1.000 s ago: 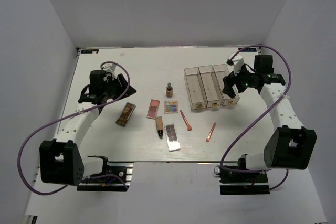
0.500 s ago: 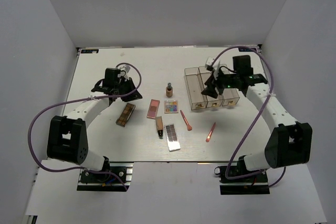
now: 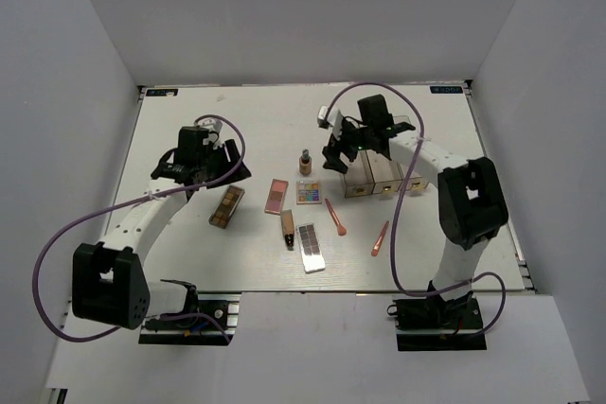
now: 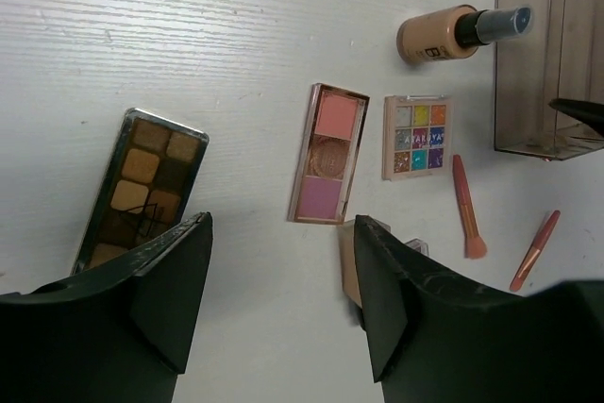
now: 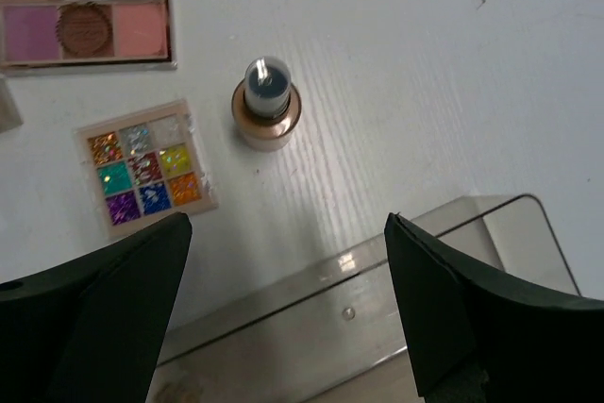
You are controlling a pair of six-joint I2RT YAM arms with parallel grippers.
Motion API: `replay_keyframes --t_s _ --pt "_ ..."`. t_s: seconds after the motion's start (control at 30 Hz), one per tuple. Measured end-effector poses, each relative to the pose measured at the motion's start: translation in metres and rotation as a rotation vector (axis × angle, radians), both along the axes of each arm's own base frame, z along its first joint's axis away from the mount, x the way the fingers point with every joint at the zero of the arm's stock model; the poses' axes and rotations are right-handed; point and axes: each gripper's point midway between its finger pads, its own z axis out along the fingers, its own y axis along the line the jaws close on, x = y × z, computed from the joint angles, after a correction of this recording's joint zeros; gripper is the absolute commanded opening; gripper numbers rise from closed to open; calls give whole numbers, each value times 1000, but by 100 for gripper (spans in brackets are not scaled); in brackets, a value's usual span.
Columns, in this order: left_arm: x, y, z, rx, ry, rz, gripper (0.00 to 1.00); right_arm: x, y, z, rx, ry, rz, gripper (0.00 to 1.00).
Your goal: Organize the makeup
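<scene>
Jaws of the left pincer (image 4: 283,231) stand well apart in the left wrist view. Nothing is held or touched, and bare table (image 4: 236,25) shows in the gap. The brown palette (image 4: 142,186) lies at the left of the frame, its lower end hidden behind the left finger (image 4: 165,280). The pink palette (image 4: 327,153) lies at centre, with the multicoloured palette (image 4: 416,137) just right of it. The tan bottle (image 4: 444,33) is at the upper right, near the clear box (image 4: 543,44). The tan tube (image 4: 351,261) peeks out beside the right finger. Two pink brushes (image 4: 466,207) (image 4: 535,250) lie at the lower right, apart from each other.

In the right wrist view the right pincer (image 5: 288,224) is spread wide and also grips nothing. The bottle stands upright at upper centre, and the box's rim crosses the bottom of the frame between the fingers.

From above, the left pincer is at centre left, just above the brown palette. The right pincer is between the bottle and the box's left end. The dark grey palette (image 3: 310,246) lies at lower centre, just beside the tube.
</scene>
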Motion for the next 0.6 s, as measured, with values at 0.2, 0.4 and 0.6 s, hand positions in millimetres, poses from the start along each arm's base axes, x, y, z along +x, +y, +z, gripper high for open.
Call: replay_keyframes --t_s 0.2,0.4,0.6 --pt "-9 9 2 28 -5 28 72 17 36 -1 -14 -45 22 89" --pt "-20 15 -7 50 23 44 72 11 58 -6 -12 -47 65 89" --pt "-23 17 -3 50 15 55 73 20 68 -21 -42 -48 56 89"
